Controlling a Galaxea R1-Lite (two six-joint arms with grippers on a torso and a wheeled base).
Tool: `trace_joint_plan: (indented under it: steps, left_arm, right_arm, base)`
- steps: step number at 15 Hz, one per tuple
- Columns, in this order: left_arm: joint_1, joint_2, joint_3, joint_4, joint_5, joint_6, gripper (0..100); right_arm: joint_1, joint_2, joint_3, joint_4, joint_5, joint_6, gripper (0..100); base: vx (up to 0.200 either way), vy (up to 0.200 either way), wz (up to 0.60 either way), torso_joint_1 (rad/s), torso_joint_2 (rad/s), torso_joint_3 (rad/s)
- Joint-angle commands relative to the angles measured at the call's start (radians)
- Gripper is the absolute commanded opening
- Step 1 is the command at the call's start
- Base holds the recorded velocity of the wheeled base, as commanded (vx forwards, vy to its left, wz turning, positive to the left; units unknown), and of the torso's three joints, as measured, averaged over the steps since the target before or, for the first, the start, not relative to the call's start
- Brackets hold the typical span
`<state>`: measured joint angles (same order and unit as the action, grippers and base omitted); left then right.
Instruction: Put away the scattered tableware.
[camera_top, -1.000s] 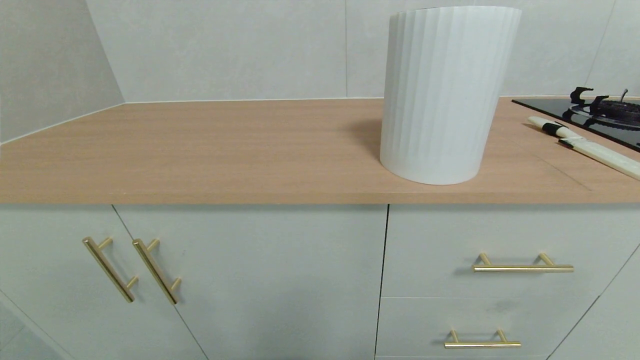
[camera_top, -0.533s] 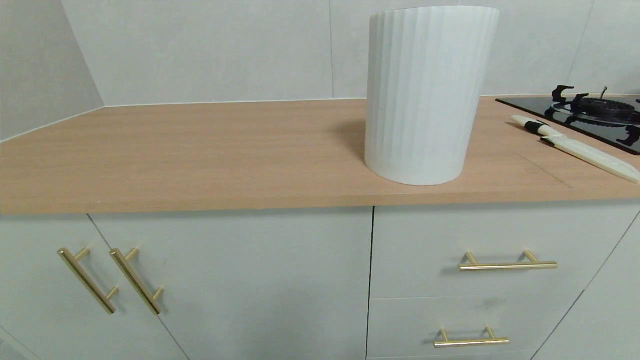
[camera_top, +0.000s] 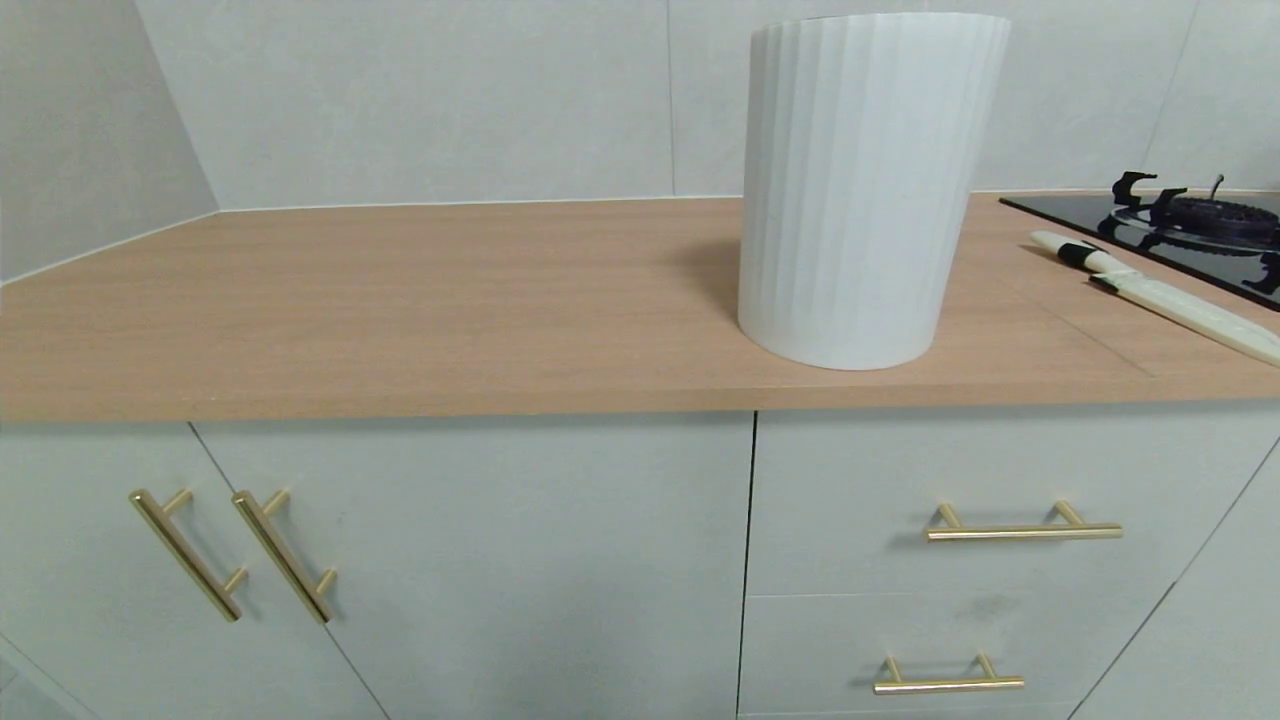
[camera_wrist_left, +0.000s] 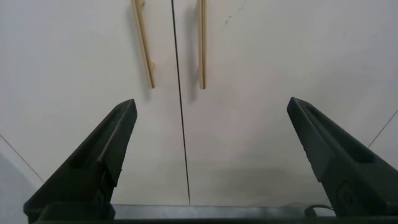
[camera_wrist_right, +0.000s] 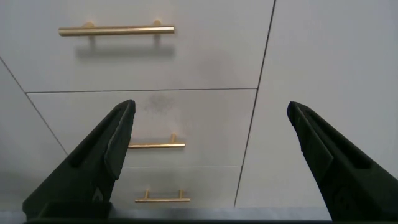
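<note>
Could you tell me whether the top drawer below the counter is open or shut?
Shut: the top drawer front sits flush with the neighbouring cabinet door.

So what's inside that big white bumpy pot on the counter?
You can't tell. The white pot stands on the wooden counter, and its ribbed wall hides whatever is inside. A knife lies beside it, apart.

- Soft, even, bright light covers the wooden bench (camera_top: 400, 300) and wall tiles (camera_top: 450, 100).
- The white ribbed container (camera_top: 860, 190) throws a faint, diffuse shadow onto the bench at its left.
- Right of the container, the black glass hob (camera_top: 1090, 215) mirrors its burner grate (camera_top: 1215, 212).
- Lower left of the container, the door handles (camera_top: 282, 555) slant from wide-lens distortion.
</note>
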<state>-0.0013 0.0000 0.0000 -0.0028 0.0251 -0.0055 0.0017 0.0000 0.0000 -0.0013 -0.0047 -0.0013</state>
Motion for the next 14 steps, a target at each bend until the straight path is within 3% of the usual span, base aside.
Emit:
trace_joint_plan:
  steps: [1,9,14]
  left_arm:
    - [0.000,0.002,0.000,0.000,-0.001,-0.001,100]
    - [0.000,0.002,0.000,0.000,-0.001,-0.001,100]
    - [0.000,0.002,0.000,0.000,-0.001,-0.001,100]
  right_arm:
    - [0.000,0.002,0.000,0.000,0.000,0.000,100]
    - [0.000,0.000,0.000,0.000,0.000,0.000,100]
    - [0.000,0.002,0.000,0.000,0.000,0.000,100]
  base:
    - [0.000,-0.200,0.00,0.002,0.01,0.002]
    - [0.000,-0.200,0.00,0.002,0.00,0.001]
    - [0.000,0.000,0.00,0.000,0.00,0.000]
